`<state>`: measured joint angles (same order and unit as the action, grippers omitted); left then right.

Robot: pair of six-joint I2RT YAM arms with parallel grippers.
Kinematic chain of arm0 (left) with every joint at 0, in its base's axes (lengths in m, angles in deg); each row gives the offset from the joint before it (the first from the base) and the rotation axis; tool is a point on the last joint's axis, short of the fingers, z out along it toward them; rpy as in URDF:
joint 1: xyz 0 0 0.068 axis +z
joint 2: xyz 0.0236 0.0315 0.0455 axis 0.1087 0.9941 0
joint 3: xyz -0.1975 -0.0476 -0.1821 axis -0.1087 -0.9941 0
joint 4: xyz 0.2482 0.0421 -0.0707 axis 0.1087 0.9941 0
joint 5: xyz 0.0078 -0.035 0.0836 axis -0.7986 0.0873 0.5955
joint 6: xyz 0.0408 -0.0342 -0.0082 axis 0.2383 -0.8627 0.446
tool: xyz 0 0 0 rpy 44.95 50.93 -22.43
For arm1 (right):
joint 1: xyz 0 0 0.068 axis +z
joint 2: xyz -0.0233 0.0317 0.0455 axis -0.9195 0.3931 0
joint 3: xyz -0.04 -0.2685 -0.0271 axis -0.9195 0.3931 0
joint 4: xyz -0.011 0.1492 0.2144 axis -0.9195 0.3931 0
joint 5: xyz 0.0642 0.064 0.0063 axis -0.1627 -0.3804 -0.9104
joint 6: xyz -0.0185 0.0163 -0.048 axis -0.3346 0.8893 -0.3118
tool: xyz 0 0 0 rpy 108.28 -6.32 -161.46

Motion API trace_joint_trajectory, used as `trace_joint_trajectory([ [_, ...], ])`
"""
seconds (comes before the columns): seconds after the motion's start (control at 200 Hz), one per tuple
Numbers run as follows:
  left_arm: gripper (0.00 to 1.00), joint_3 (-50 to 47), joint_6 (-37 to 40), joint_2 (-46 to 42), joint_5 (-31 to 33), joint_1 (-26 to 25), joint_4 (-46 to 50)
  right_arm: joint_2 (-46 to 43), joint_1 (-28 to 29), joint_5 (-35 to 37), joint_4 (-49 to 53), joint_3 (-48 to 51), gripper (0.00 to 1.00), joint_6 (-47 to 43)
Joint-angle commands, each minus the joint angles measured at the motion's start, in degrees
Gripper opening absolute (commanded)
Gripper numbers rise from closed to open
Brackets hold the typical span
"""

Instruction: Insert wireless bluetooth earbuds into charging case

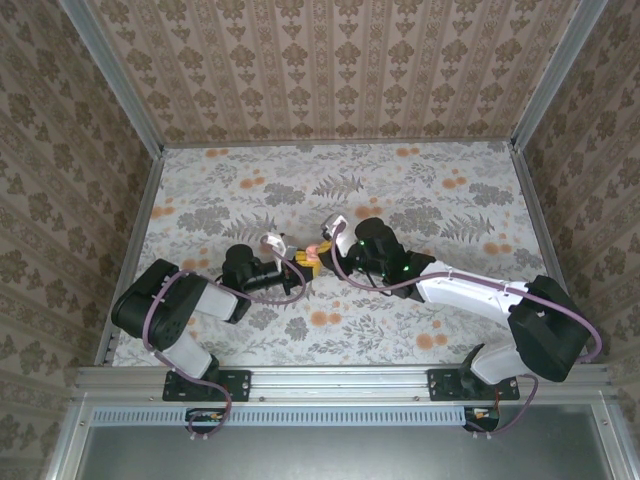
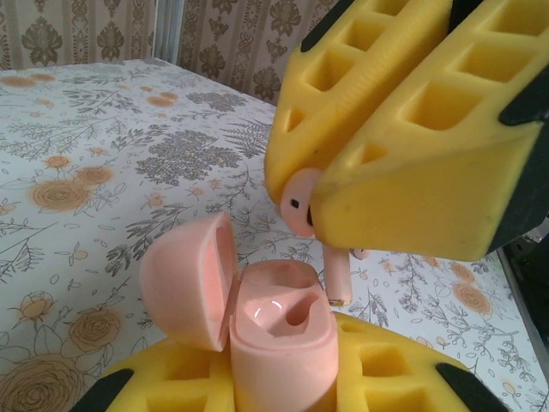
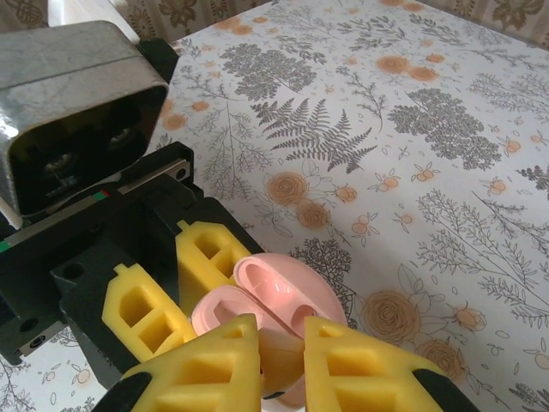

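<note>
Roughly midway — the left gripper (image 2: 283, 379) clamps the coral-pink plastic charging case (image 2: 274, 348), lid (image 2: 184, 279) open, while the right gripper (image 2: 312, 204) pinches a coral-pink earbud (image 2: 336, 273) just above its well (image 2: 296, 314) — not yet seated.

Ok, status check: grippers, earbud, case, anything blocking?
Left gripper shut on open charging case. Right gripper shut on earbud, stem down, tip at case opening. Nothing between them.
</note>
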<state>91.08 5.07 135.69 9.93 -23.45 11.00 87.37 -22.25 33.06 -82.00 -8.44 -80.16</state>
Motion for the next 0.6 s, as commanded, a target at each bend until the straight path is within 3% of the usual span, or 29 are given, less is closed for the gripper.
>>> trace_joint_trajectory([
  [0.0, 0.16, 0.72, -1.05, -1.27, -1.99, -0.28, -1.78, 0.26, 0.51, -1.11, -0.43, -2.78, 0.14, -1.55],
  [0.595, 0.16, 0.59, -2.11, -3.16, -2.75, -0.37, -1.74, 0.6, 2.5, 6.1, 4.43, -5.06, 0.15, -8.09],
])
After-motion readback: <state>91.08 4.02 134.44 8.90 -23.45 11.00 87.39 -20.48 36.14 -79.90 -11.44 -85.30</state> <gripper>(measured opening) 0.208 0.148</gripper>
